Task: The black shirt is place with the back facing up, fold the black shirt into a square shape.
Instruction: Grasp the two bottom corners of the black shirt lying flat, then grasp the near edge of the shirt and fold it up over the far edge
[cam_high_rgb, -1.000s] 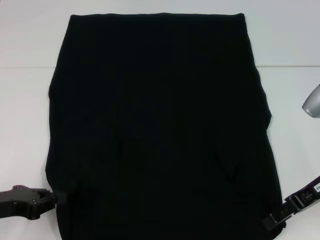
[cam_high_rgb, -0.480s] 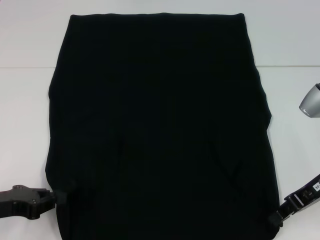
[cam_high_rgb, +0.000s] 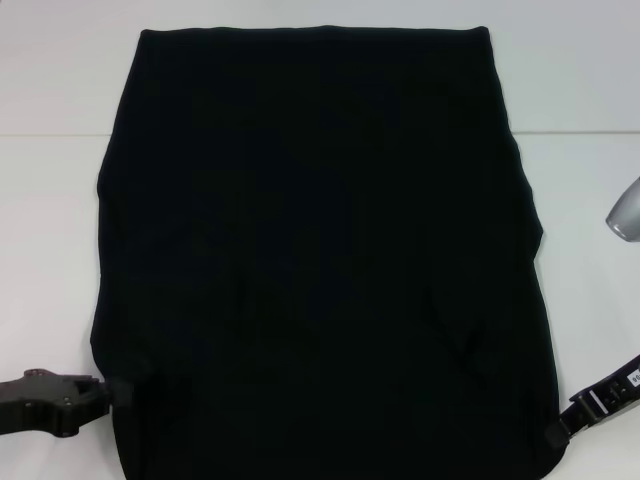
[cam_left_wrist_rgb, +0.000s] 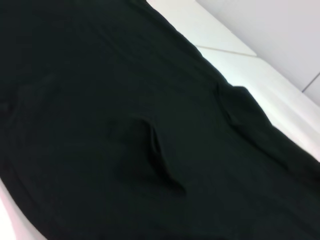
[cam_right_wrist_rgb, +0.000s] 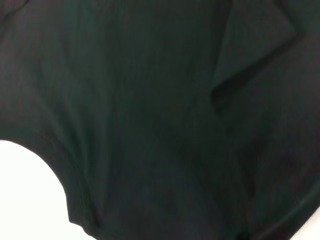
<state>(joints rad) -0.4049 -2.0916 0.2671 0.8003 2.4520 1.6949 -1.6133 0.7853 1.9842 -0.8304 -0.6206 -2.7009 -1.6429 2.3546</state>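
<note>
White tabletop (cam_high_rgb: 50, 200) everywhere, smooth and matte, with a thin seam line running across it at about the level of the shirt's upper third. That's pretty much the whole room as far as I can see from the head cam, plus a bit of grey rounded metal part (cam_high_rgb: 626, 212) poking in at the right edge.

Sitting in the middle of the table is the large plain black soft fabric shirt (cam_high_rgb: 320, 260), spread flat as a tall rectangle with the sides already tucked in, no lettering showing on the upward face. Its far edge is straight and the near end runs off the bottom of the head view.

My left gripper (cam_high_rgb: 118, 392) is down at the near left corner, tips right against the shirt's edge. The right gripper (cam_high_rgb: 558, 436) is at the near right corner, touching the fabric edge too. Honestly I can't tell for either one whether the fingers are apart or pinched on cloth; black on black.

The wrist cams add stuff the head view hides. Left wrist shows a raised crease in the fabric and a folded flap near the far edge, with white table beyond. Right wrist shows an overlapping fold layer and a curved fabric edge against white table.
</note>
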